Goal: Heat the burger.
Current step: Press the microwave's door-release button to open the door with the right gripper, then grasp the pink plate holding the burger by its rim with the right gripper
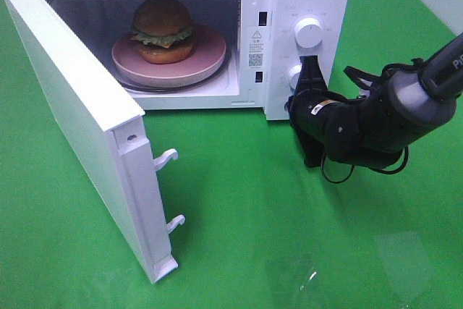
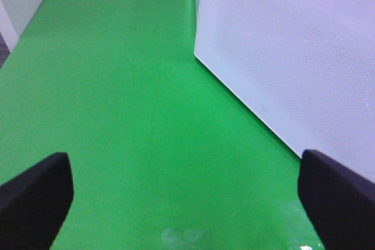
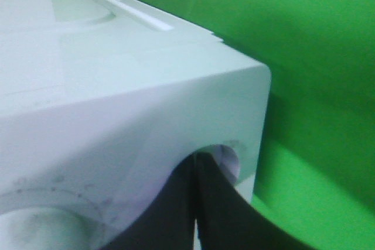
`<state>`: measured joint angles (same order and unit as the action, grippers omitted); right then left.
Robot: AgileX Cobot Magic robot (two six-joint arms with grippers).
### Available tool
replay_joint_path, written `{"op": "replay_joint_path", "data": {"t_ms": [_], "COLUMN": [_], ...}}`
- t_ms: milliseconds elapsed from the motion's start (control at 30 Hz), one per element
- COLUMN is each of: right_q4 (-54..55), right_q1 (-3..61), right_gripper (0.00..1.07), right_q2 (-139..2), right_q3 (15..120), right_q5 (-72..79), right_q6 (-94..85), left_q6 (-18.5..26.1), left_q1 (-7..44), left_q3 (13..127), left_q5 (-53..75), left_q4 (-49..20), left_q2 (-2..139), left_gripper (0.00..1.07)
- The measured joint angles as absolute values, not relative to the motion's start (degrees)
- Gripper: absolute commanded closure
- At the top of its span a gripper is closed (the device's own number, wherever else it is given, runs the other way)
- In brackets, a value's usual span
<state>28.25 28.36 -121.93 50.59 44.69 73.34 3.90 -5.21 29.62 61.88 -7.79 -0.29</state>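
The burger (image 1: 163, 28) is loaded, but the door (image 1: 72, 121) is left open. The right gripper (image 3: 196, 165) jaws are pressed shut at the knob (image 1: 295, 75), and the left gripper (image 2: 184, 171) jaws are spread wide and empty. The door should be closed next.

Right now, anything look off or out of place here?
Yes: the microwave door stands wide open, with the burger on its pink plate inside, yet the shut right gripper is at the lower knob. Nothing looks spilled or damaged.
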Motion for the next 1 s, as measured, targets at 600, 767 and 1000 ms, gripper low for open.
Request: {"op": "replay_joint_path", "data": {"t_ms": [600,767,1000], "right_q4": [22.7,19.7,13.5], "right_q1": [28.4,28.3,28.2], "right_gripper": [1.07,1.06,1.05], "right_q2": [-115.3,-112.5,-106.7], "right_q3": [43.3,41.5,39.9], "right_q5": [44.9,39.8,30.3], "right_q6": [70.9,68.6,64.6], "left_q6": [3.9,3.9,3.9], "left_q1": [-5.2,-5.2,-5.2], "left_q3": [29.6,29.6,29.6], "left_q5": [61.9,61.9,61.9], "left_q4": [-7.8,-7.8,-7.8], "left_q2": [-0.3,-0.3,-0.3], "left_gripper": [0.08,0.08,0.08]}}
